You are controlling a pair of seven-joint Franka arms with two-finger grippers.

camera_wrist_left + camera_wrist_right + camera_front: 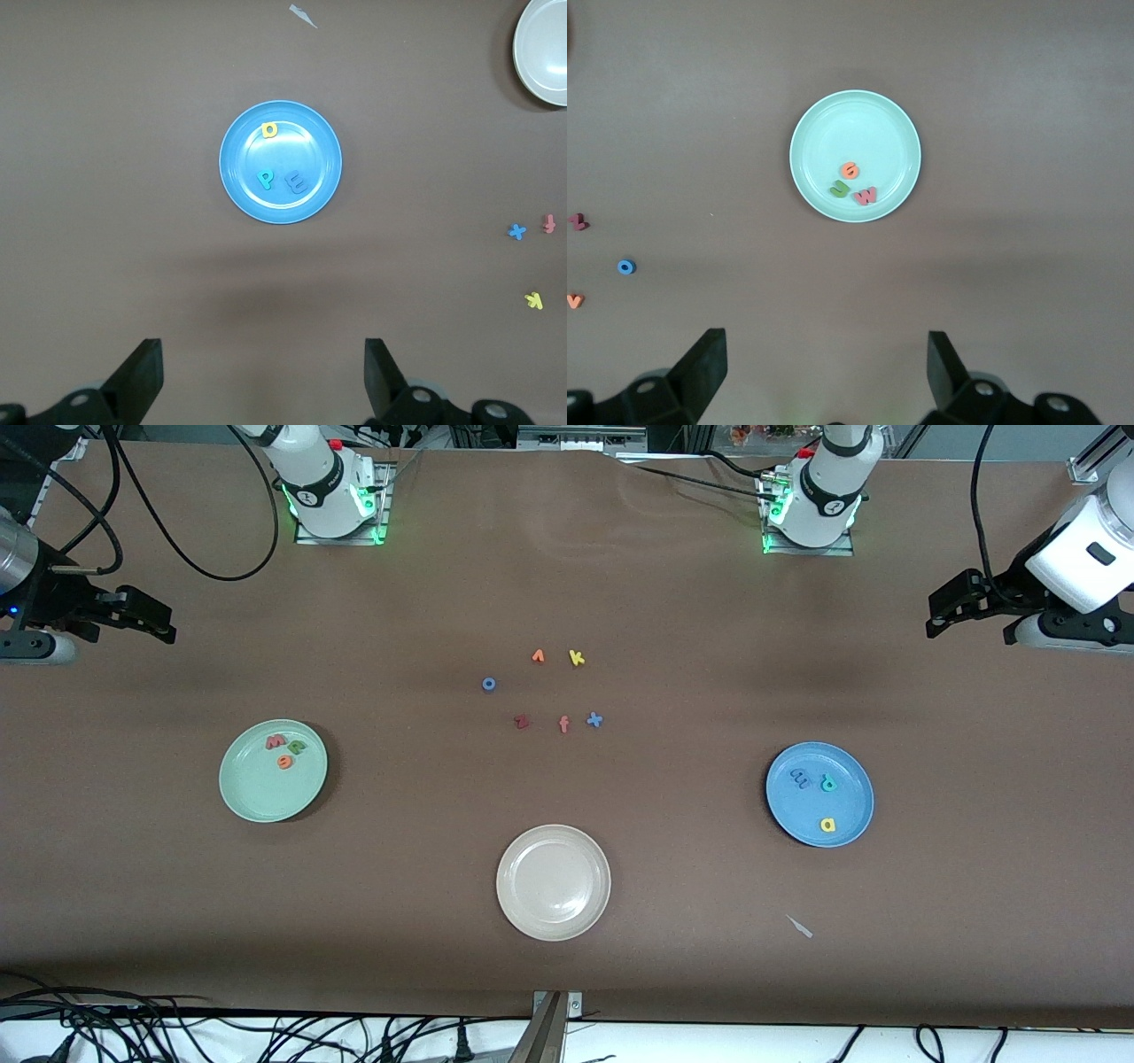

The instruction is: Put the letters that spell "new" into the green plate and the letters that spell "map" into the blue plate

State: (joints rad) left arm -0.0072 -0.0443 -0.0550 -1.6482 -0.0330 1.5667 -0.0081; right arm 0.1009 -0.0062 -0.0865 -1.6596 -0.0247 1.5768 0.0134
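Both grippers wait with fingers apart: left gripper (257, 381) above the blue plate (239, 190), right gripper (824, 376) above the green plate (811, 133). Only the front view shows the beige plate (514, 903) whole.

Even, soft overhead light, faint blurred shadows on the brown table (673, 921), glare on the blue plate, sharp focus throughout

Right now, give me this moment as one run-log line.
green plate: n, e, w in | blue plate: m, a, p in | left gripper: open, waiting | right gripper: open, waiting
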